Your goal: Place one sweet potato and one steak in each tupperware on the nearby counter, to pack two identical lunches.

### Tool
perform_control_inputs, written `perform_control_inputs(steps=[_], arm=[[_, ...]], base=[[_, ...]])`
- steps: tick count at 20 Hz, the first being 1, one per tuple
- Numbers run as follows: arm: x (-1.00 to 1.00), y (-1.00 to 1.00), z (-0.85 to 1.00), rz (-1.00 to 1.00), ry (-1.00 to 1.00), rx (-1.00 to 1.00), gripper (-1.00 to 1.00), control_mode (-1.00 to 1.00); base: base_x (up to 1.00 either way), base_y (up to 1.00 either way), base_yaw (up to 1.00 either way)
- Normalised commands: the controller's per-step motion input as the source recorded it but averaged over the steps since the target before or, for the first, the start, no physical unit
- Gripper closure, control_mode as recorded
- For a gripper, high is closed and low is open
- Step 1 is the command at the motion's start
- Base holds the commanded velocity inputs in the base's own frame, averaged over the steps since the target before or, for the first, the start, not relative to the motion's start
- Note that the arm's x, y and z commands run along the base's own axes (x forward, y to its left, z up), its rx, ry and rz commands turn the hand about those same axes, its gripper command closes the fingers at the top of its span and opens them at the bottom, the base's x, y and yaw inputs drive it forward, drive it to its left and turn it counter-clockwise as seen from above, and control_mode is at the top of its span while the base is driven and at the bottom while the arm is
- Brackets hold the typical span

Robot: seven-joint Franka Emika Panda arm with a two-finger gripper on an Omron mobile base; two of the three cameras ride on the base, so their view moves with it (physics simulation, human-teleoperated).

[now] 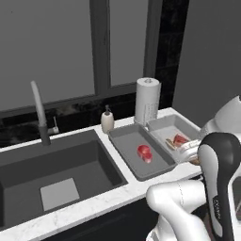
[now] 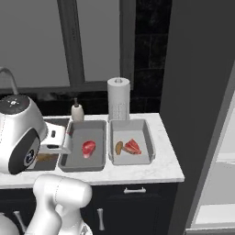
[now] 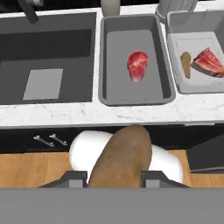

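End effector clenched on a sweet potato, short of the worktop edge; open floor space beside the steak in the left tupperware. From the right base: right tupperware already packed.

Two grey tupperware trays are sitting side by side on the white marble counter, right of the dark sink. The nearer tray is holding one red steak. The farther tray is holding another steak. A paper towel roll and soap bottle are standing behind them.
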Motion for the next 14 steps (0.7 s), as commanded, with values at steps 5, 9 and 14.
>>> perform_control_inputs(steps=[5,9,14], arm=[[0.93,0.0,0.0,0.12,0.25,0.0,1.0,-1.0],[1.0,0.0,-0.1,0.01,0.12,-0.02,1.0,-1.0],[1.0,0.06,-0.56,0.0,0.14,-0.06,1.0,-1.0]], base=[[0.0,0.0,0.0],[0.0,0.0,0.0],[0.0,0.0,0.0]])
